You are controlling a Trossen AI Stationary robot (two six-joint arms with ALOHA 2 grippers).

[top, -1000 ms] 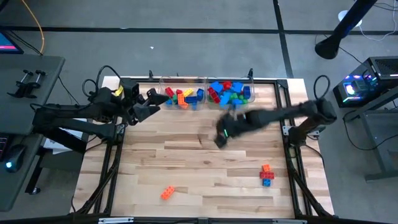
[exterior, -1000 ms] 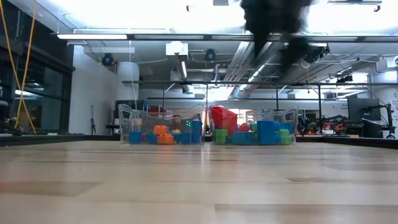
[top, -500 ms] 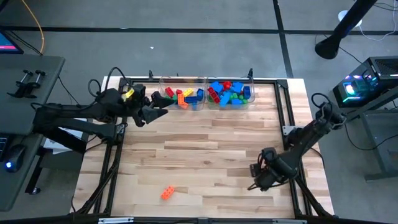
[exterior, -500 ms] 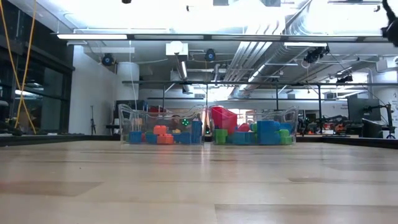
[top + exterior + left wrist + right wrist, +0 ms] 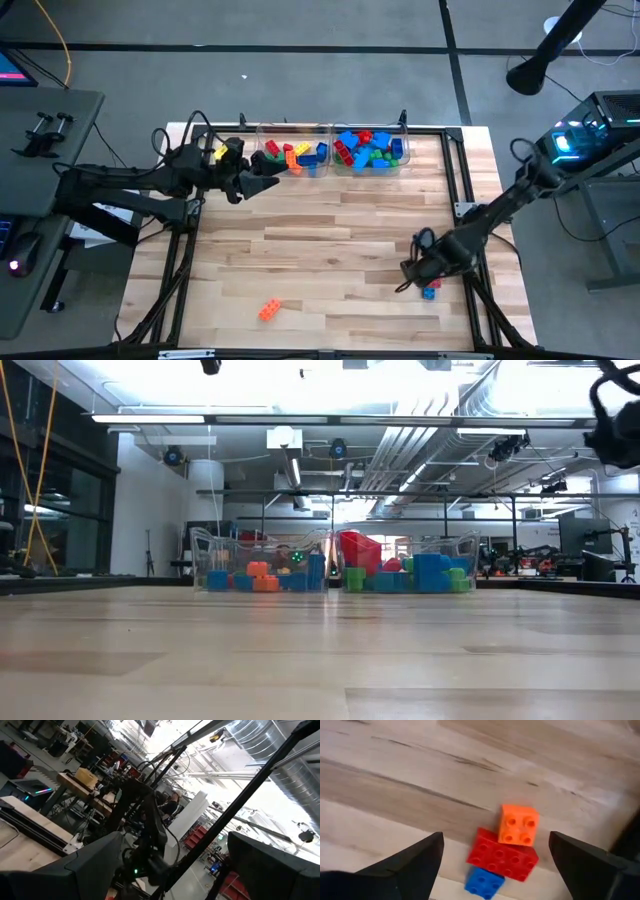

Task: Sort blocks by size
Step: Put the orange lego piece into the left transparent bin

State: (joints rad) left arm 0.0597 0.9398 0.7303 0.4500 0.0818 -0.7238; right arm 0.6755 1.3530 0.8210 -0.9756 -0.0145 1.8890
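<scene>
We see the right gripper low over the near right part of the wooden table, its two dark fingers spread wide and holding nothing. Between those fingers, in the right wrist view, lies a small cluster of blocks on the wood: an orange cube, a longer red brick touching it, and a blue cube touching the red brick on its other side. From above, only the blue and red edge of that cluster shows, just beside the gripper and partly hidden by the arm. A lone orange brick lies well apart from it, toward the near left part of the table. At the far edge stand two clear bins side by side: the left bin holds red, orange, yellow and blue blocks, and the right bin holds mostly blue blocks with some red and green. The left gripper hangs above the table just beside the left bin, its fingers also spread wide and empty; its wrist camera looks out into the room rather than at the table.
</scene>
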